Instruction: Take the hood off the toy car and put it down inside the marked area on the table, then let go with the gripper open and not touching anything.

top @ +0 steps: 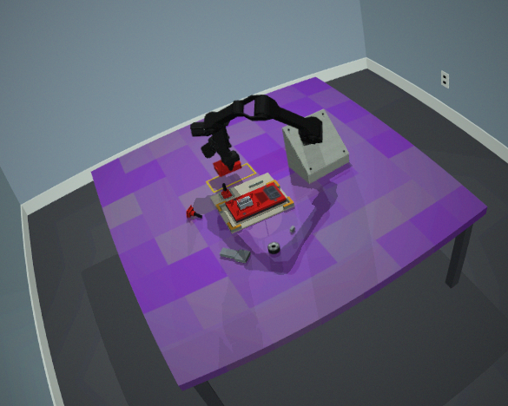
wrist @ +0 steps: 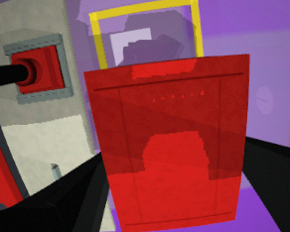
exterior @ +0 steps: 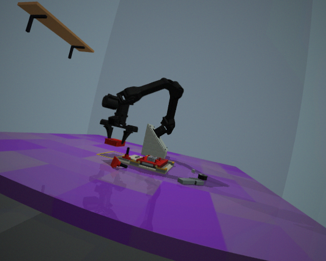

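Note:
The red hood hangs roughly level above the table. My gripper is shut on it, one finger at each long side. The marked area is a yellow outline on the table, below the hood; in the wrist view the hood hides its near part, and a shadow falls inside it. The red toy car sits hoodless on its beige base beside the outline, with a grey engine block showing.
A red piece with a black handle stands on the base near the outline. A similar one lies on the table. A grey wedge, a black wheel and a small grey part lie beside the car.

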`<state>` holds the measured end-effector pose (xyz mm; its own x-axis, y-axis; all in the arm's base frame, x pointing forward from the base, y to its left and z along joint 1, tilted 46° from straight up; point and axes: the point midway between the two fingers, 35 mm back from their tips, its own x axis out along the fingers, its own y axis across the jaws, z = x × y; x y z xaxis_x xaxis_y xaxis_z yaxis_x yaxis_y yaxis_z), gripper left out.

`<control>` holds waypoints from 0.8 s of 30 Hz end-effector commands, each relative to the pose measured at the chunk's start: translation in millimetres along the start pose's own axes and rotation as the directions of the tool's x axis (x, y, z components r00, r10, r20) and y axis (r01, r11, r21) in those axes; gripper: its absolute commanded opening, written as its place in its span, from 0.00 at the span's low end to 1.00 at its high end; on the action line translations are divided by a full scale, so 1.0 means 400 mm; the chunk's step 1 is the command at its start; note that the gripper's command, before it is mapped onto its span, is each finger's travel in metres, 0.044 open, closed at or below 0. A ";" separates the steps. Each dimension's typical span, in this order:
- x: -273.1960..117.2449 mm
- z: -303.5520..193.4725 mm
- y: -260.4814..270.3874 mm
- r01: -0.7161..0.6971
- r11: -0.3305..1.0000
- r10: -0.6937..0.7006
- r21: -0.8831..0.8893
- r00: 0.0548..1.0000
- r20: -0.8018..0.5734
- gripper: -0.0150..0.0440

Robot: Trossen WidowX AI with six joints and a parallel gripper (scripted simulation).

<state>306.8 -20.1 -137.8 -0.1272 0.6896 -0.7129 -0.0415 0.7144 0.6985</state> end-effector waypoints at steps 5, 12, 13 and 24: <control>0.019 0.000 0.000 -0.003 1.000 0.003 0.005 1.000 0.003 0.25; 0.033 -0.001 0.001 -0.004 1.000 0.004 0.005 1.000 0.003 0.25; 0.036 -0.001 0.001 -0.004 1.000 0.004 0.005 1.000 0.002 0.25; 0.059 -0.004 0.003 -0.005 1.000 0.005 0.005 1.000 0.002 0.25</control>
<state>303.1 -5.7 -151.5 -0.1274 0.6910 -0.7115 -0.0417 0.7130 0.6999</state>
